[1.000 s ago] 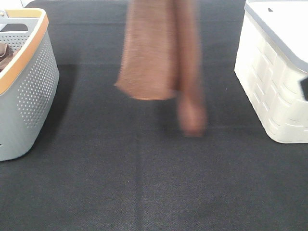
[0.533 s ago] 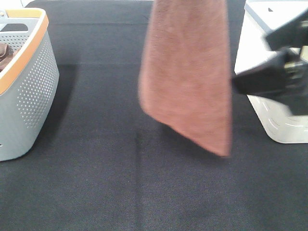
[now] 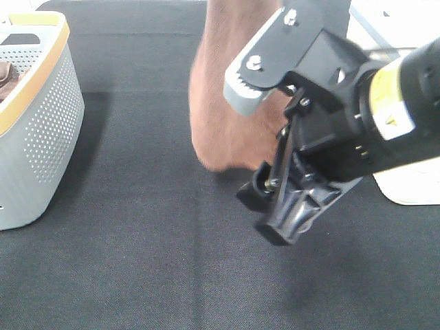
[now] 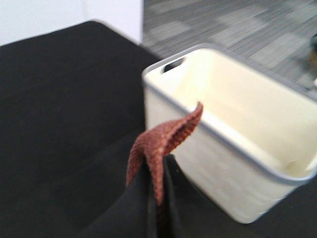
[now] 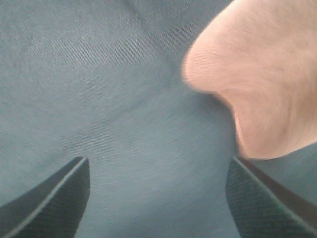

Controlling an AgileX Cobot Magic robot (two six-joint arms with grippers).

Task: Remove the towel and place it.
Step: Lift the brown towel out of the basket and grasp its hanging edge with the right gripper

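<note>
The right claw point(image 3: 260, 157) is standing spread in the high view, close in front of the towel point(image 3: 220, 103), which is hanging in mid-air over the bench point(image 3: 137, 261) between the basket point(image 3: 41, 137) and the bin point(image 3: 412, 189).

In the left wrist view, the left claw point(image 4: 156, 208) is pinching a fold of the towel point(image 4: 158, 144), pressed together on it, with the bin point(image 4: 223, 148) just beyond.

In the right wrist view, the right claw point(image 5: 158, 203) is gaping wide and holding nothing, and a towel point(image 5: 262, 84) corner is dangling beside it above the bench point(image 5: 99, 74).

The removal is seemingly done and the right claw is coming in to grab a corner. Next, the right claw is probably needing that loose corner between its jaws before closing.
</note>
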